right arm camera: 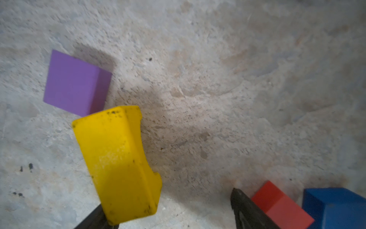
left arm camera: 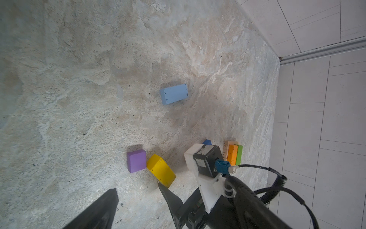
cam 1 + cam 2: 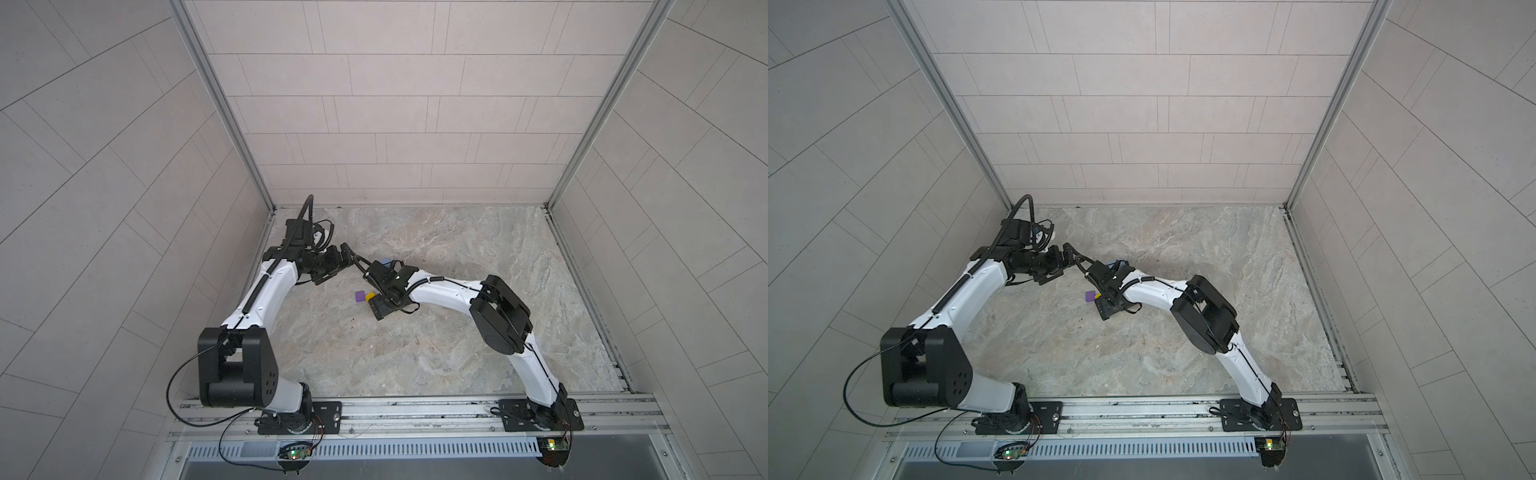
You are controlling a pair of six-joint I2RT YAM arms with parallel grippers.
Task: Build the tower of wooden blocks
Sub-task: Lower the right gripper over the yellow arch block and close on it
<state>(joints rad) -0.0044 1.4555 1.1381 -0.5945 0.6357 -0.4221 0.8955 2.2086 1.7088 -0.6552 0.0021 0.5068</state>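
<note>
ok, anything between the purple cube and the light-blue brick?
Nothing: in the left wrist view the tabletop between the purple cube and the light-blue brick is bare.

Marbled stone tabletop (image 2: 79,79): light-blue brick (image 2: 174,94) lies alone, purple cube (image 2: 136,161) just beside yellow brick (image 2: 160,170), red cube (image 1: 281,204) beside blue cube (image 1: 336,208).

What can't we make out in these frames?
- Tower: left wrist view, the right wrist camera covers part; layers uncountable. Both top views: under the right arm.
- Blue cube: cut off by the right wrist view's edge.
- Red cube: same view, partly behind a finger of the right gripper.
- Yellow block: flat on the table or tipped against the other finger, unclear.
- Purple cube: too small in both top views for detail.
</note>
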